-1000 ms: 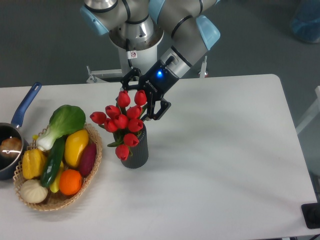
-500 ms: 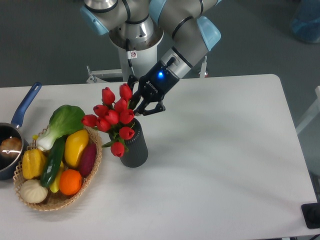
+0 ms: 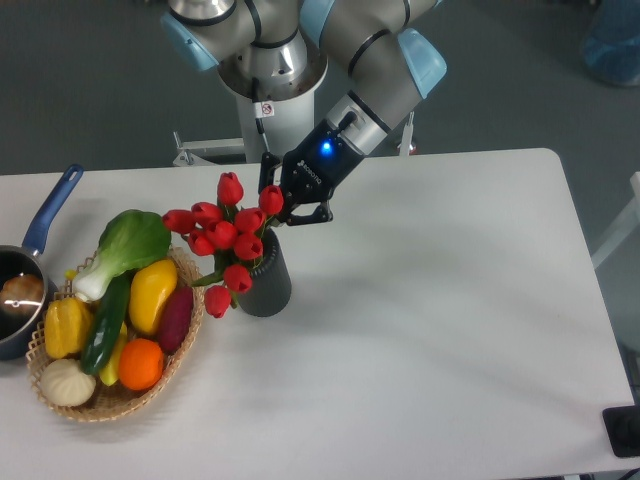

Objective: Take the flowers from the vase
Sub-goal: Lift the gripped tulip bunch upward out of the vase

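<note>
The flowers (image 3: 230, 236), red tulip buds with green leaves, stand in the dark ribbed vase (image 3: 268, 288) left of the table's middle. The bunch leans to the left, and its lowest buds hang over the vase's left rim. My gripper (image 3: 288, 209) reaches down from the back, just above the vase mouth at the right side of the bunch. Its fingers are closed together against the top right buds and hold the bunch. The stems are hidden inside the vase and behind the buds.
A wicker basket (image 3: 189, 325) of vegetables and fruit, with a green leafy vegetable (image 3: 128, 243) on top, sits right beside the vase on its left. A blue-handled pot (image 3: 22, 286) stands at the table's left edge. The arm's base (image 3: 270, 75) rises behind the table.
The gripper was open around the top buds, then closed on the bunch. It has stayed at about the same height, the bunch has swung left and up, and the vase has shifted a little towards the back left.
</note>
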Controlling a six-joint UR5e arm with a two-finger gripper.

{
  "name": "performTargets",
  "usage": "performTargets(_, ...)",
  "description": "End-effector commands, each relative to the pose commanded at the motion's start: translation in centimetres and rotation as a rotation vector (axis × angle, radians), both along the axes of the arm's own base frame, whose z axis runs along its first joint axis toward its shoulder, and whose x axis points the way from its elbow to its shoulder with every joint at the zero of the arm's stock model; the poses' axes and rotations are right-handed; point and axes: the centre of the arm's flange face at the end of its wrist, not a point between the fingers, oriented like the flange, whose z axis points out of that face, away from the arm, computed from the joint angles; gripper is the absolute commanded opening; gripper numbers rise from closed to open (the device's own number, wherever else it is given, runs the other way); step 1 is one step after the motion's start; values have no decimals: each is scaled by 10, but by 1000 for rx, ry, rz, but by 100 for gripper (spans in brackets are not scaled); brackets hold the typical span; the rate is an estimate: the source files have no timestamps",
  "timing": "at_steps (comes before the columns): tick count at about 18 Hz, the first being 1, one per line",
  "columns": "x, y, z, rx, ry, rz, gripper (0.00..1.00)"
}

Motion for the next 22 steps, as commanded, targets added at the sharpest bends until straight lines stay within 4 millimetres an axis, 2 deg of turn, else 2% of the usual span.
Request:
performTargets(8,-9,-11,4,-4,15,25,0)
performTargets(14,-1,-17,9,-9,29,28,0)
performTargets(22,4,-30,28,-19,4,50,0)
